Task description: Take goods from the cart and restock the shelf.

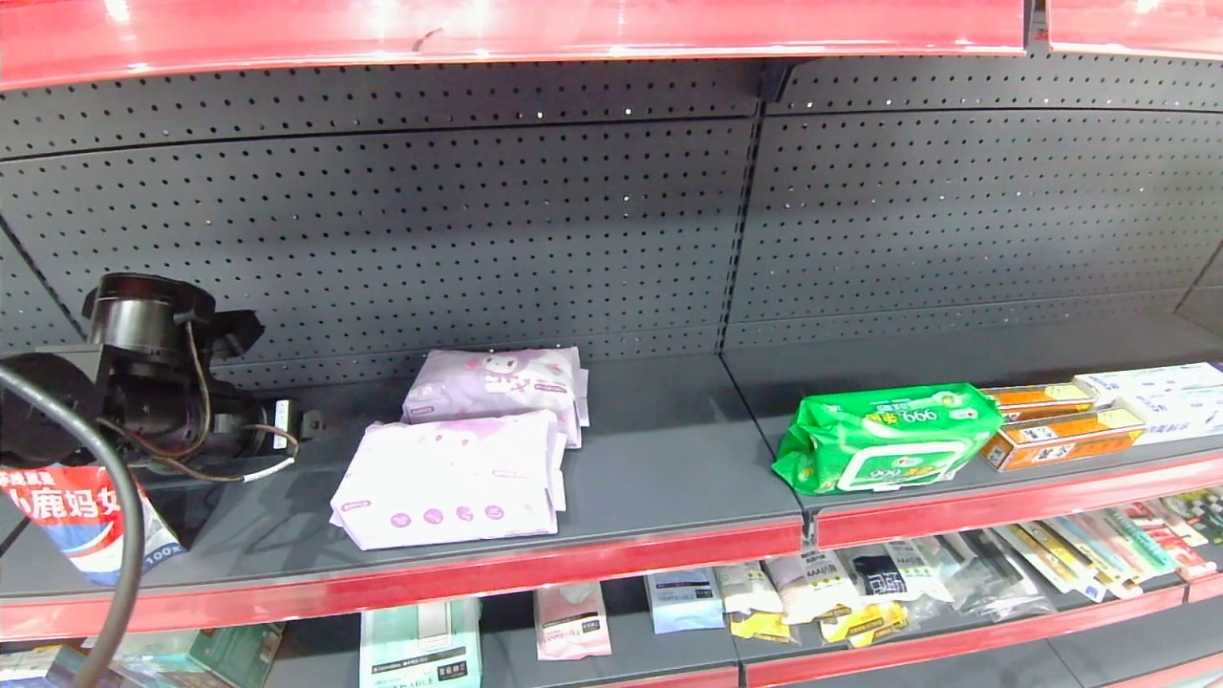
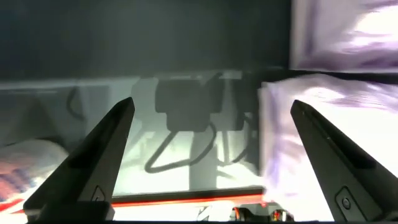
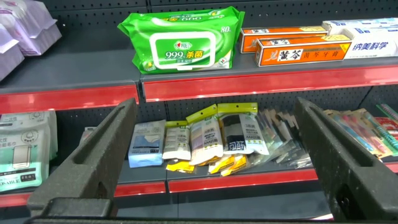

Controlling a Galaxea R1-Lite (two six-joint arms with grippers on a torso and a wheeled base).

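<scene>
— Dark grey shop shelving faces me: a perforated back panel and a shelf with a red front edge.

— What are your fingers doing?

— Both pairs are spread wide, with nothing between them. My left fingers sit low over the shelf board, and bare board and shadow fill their gap. My right fingers are out in front of the shelving, apart from it, at about the height of the lower shelf.

— Where are the goods?

— A near lilac pack lies flat just outside one left finger. I cannot tell whether they touch. A far lilac pack lies behind it, toward the back panel, and their edges meet. Outside the other left finger is a red, white and blue pack, close to the shelf's front edge.

— And by the right fingers?

— Beyond them, one level up, a green wipes pack lies flat near the shelf's front edge, roughly in line with the gap between the fingers. Just beside it are two orange boxes, lying lengthwise one behind the other. Past those, white and blue boxes lie out beyond one right finger. Straight ahead through the gap, small packets stand in a row on the lower shelf, some with yellow tops. More flat packets lie to either side of that row.
</scene>
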